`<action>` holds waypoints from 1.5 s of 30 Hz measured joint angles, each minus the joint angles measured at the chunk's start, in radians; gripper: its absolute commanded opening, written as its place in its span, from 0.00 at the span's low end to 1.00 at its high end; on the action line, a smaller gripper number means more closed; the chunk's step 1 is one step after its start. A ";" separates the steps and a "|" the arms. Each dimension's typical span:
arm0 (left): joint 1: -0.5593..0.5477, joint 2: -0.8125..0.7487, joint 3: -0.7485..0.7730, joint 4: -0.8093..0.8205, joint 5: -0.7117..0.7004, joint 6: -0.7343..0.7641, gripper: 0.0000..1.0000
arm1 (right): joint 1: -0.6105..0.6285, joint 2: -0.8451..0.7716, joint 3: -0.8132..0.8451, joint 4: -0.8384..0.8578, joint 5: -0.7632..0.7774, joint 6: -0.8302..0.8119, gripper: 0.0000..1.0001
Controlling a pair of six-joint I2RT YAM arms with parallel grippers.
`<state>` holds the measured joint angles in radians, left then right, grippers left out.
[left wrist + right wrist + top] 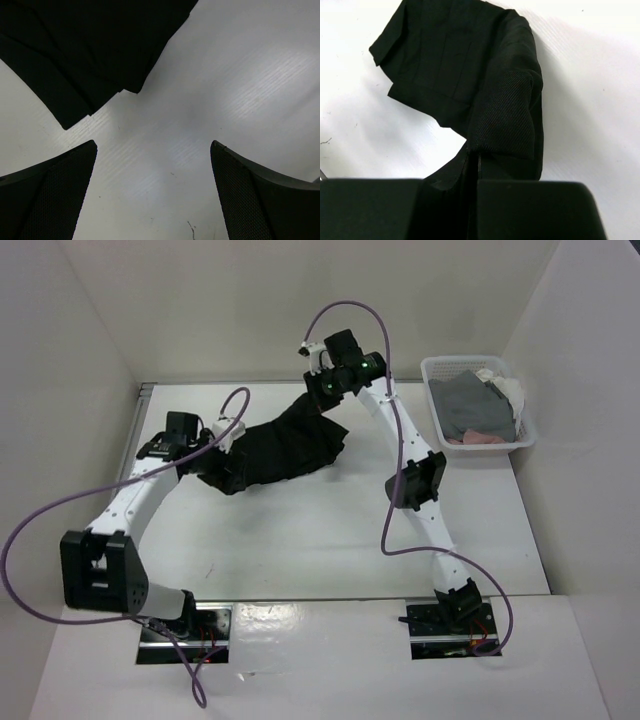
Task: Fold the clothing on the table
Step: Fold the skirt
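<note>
Well, right tool point(474, 154) pinches the clothing point(280, 450) (left tool point(153, 149) gapes empty), basket point(488, 452) standing nearby.

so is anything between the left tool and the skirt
Nothing visible: the left tool hangs open over the table, the edge of the skirt just ahead. The right tool is shut on its far end.

Honestly, nothing was readable here: no text, labels, brands or numbers on the skirt point(280, 445), table point(300, 530) or basket point(455, 359).
</note>
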<state>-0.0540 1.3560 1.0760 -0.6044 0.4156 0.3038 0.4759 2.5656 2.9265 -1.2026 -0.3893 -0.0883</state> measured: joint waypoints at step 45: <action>-0.017 0.581 0.208 0.279 -0.176 0.032 1.00 | -0.001 0.014 0.052 -0.060 -0.131 -0.063 0.00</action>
<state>-0.0708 1.9366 1.2835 -0.3256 0.2394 0.3355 0.4751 2.5793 2.9784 -1.2621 -0.5201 -0.1509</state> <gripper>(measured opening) 1.001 0.031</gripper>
